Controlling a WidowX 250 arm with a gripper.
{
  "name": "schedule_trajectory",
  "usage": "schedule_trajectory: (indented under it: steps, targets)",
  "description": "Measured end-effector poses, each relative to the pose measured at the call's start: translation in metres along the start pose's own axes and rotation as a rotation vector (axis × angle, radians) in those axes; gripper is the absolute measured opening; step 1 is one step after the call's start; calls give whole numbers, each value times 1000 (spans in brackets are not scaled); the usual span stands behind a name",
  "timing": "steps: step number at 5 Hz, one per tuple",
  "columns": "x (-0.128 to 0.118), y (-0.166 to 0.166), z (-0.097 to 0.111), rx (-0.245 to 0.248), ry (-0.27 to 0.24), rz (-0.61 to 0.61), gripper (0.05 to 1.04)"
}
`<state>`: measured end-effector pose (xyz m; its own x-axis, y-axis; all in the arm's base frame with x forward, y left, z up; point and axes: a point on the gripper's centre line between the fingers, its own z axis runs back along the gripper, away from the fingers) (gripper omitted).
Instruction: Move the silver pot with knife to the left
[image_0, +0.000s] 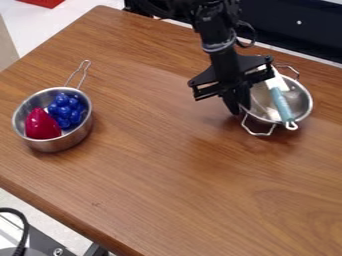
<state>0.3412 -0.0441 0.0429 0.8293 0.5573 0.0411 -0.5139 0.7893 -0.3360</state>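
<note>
Silver pot (304, 101) sat toward two o'clock on the wooden counter (167, 185), and the black hand (238, 106) hung down at its rim, at about nine o'clock on the pot. From where I stood, I couldn't tell whether the hand had clenched on the rim or was only beside it.

That was my first worry: with a weak bite on thin metal, the pot would probably swivel or slip away instead of coming along. Held from one side only, it might also dip at three o'clock if raised. The knife (281, 104) seemed the likeliest thing to be lost, since it lay aslant, its pale blue handle crossing the rim between five and six o'clock, so a tilt or jolt could send it sliding out. The near wire loop (259, 135), at seven o'clock, might snag or scrape if the pot was dragged low. Carried too far toward nine o'clock, the pot could knock the other vessel.

That was a small metal pan (63, 144), standing near nine o'clock, its wire handle (84, 72) pointing toward one. It held a red, pointed toy (41, 125) at its eight o'clock and a blue bunch like grapes (64, 110) at its two. In the pot, I made out just the knife.
</note>
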Motion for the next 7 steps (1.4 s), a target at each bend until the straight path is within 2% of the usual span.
schedule_trajectory:
  steps: [1,2,3,4,5,7]
  targets:
    - [-1,8,3,-13,49,2,58]
    - [-4,22,7,-18,67,-10,58]
    - [2,38,17,-32,45,21,58]
    - [14,55,25,-31,-6,63,58]
    - [26,71,34,-31,-16,115,58]
    - [60,95,44,-38,-86,219,58]
